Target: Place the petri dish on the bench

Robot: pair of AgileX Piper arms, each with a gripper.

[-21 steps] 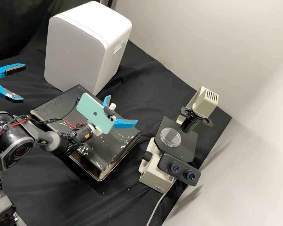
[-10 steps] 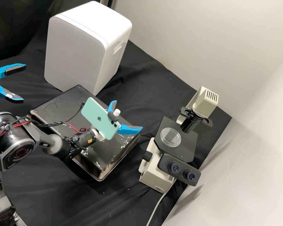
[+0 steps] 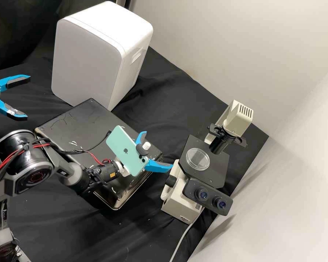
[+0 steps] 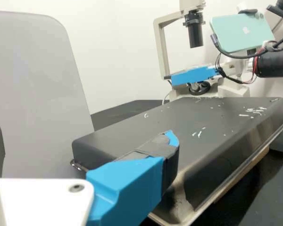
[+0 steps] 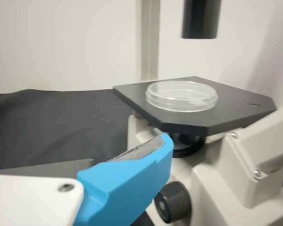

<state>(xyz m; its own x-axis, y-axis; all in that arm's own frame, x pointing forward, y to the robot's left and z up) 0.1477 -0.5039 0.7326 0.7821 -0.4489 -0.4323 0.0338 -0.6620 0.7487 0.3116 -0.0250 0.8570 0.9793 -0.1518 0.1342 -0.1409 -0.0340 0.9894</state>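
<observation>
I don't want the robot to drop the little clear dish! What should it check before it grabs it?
1. Petri dish lies flat on the microscope stage: ok.
2. Right gripper is open: ok.
3. Right gripper is around the dish: not ok, it hangs short of the stage.
4. Room under the black lens tube for a finger: ok.
5. Bare bench to set the dish on: ok.
6. Left gripper is out of the way: ok, it is far off, beyond the tray.
</observation>
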